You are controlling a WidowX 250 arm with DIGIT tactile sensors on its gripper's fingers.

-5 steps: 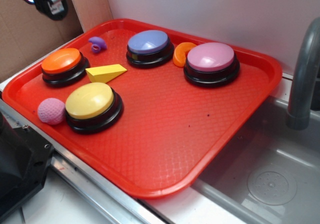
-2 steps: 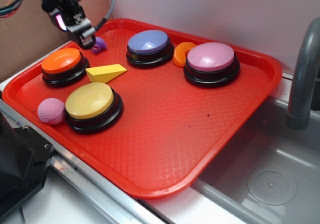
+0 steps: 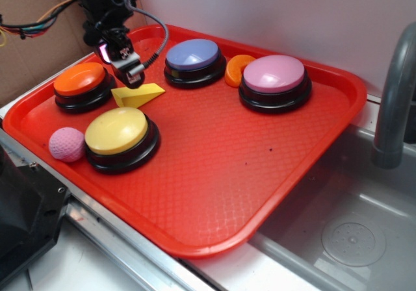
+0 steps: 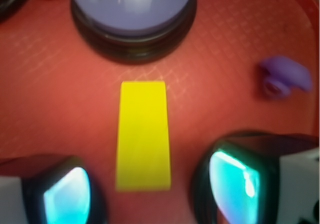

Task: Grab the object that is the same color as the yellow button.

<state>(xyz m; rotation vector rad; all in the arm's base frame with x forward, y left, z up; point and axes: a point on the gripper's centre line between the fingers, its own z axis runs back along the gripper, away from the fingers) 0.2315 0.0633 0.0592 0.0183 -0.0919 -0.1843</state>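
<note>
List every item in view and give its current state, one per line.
gripper: open, fingers above the yellow wedge, not yet closed.
yellow wedge: lying flat on the tray, ungrasped.
yellow button: upright, unpressed.
orange button: upright, untouched.
blue button: upright, untouched.
pink button: upright, untouched.
pink ball: resting against the yellow button.
orange crescent: between the blue and pink buttons.
purple piece: lying on the tray.
tray: flat beside the sink.

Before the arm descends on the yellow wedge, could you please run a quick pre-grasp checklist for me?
1. Target chosen: yellow wedge matches the yellow button: ok.
2. Tool open: fingers apart in the wrist view: ok.
3. Wedge centred between the fingers: ok.
4. Tool low enough to close: not ok, it hangs above the wedge.
5. Clearance from the orange button: cannot tell.
6. Purple piece outside the grasp: ok.
</note>
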